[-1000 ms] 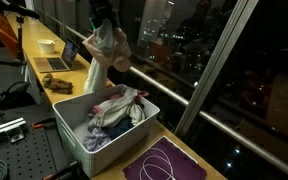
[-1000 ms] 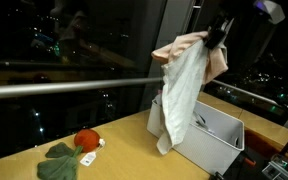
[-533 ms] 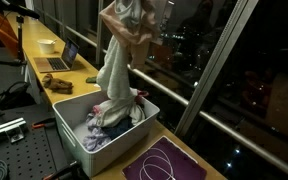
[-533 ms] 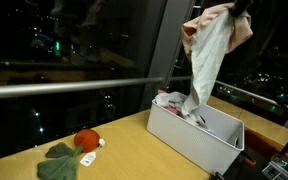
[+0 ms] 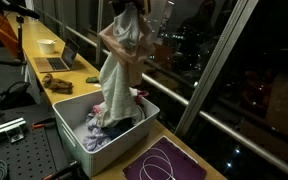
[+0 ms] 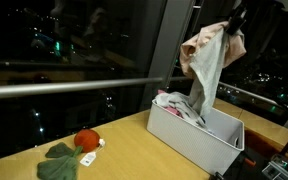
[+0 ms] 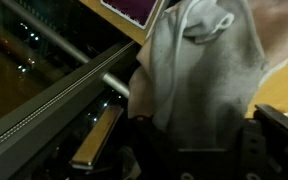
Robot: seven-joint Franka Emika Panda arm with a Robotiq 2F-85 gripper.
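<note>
my gripper (image 6: pixel 234 18) is high in the scene, and its fingers are closed tight on a pale cloth (image 6: pixel 209 65). i see this cloth in both exterior views: it is bunched at the top, where the fingers pinch it, and hangs down long toward 6 o'clock. in an exterior view its lower end (image 5: pixel 115 100) reaches the pile of clothes (image 5: pixel 112 112) inside the white bin (image 5: pixel 77 132). i cannot tell if it rests on the pile or only brushes it.

the bin stands on the wooden table (image 6: pixel 124 150), directly at 6 o'clock from the gripper. the clothes in it are mixed, some white and some dark. at 4 o'clock from the bin, just beside it, lies a purple mat (image 5: pixel 169 162) with a thin white cord on it. at 10 o'clock from the bin, well apart, there is an open laptop (image 5: pixel 62 58) and a small bowl (image 5: pixel 48 45). in an exterior view a plush toy (image 6: pixel 74 148), red and green, lies on the table at 9 o'clock from the bin, well apart.

in the wrist view the grey-white cloth (image 7: pixel 204 70) fills about a third of the picture and hides the fingertips. a metal window rail (image 7: pixel 64 55) runs across at 9 o'clock.
</note>
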